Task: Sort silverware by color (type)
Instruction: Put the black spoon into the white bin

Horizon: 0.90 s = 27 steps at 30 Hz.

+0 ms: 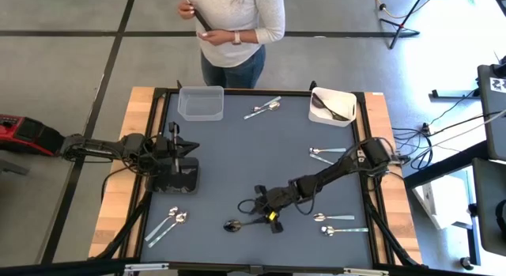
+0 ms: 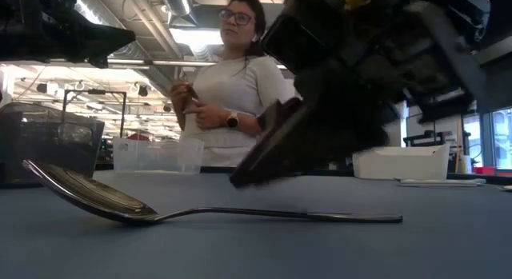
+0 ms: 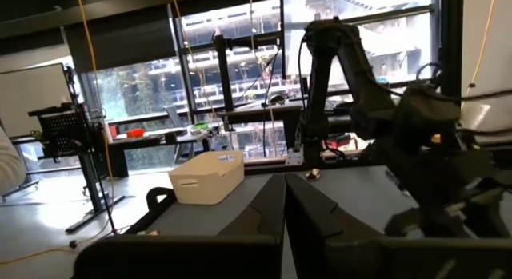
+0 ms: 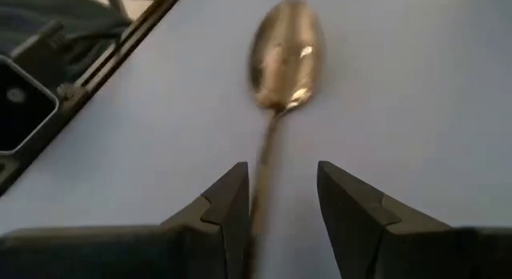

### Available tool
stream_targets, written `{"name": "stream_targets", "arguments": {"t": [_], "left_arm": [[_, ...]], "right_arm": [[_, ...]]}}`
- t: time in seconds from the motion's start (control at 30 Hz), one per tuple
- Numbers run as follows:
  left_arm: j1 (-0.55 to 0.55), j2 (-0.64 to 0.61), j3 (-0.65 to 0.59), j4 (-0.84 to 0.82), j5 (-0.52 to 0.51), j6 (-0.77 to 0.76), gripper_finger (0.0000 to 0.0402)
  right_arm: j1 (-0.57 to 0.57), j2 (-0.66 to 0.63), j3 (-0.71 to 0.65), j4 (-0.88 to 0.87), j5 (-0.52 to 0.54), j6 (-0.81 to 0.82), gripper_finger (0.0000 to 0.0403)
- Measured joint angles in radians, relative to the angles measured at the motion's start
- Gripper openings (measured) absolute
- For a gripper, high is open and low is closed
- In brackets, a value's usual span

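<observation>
On the blue surface, the right hand sits low near the front edge, its fingers parted partway either side of the handle of a dark spoon lying flat. The left hand, fully closed and empty, rests at the surface's left side

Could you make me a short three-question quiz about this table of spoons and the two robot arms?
1. True or false: the right gripper has its jaws open astride the dark spoon's handle.
2. Which bin holds dark utensils: A) the clear bin, B) the white bin?
3. Fill in: the left gripper, parked at the table's left side, is ____.

Key: 1 true; 2 B; 3 shut.
</observation>
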Motion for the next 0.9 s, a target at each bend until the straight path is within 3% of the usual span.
{"name": "stream_targets", "arguments": {"t": [0.47,0.6,0.8,0.9], "left_arm": [[0.000,0.000,0.000,0.003,0.000,-0.018,0.0005],[0.000,0.000,0.000,0.002,0.000,-0.018,0.0005],[0.000,0.000,0.000,0.002,0.000,-0.019,0.0005],[0.000,0.000,0.000,0.002,0.000,-0.018,0.0005]], "right_arm": [[0.026,0.063,0.028,-0.007,0.071,0.005,0.0135],[0.026,0.063,0.027,-0.017,0.078,0.005,0.0104],[0.018,0.063,0.027,-0.048,0.104,-0.016,0.0020],[0.002,0.062,0.026,-0.051,0.084,-0.024,0.0009]]}}
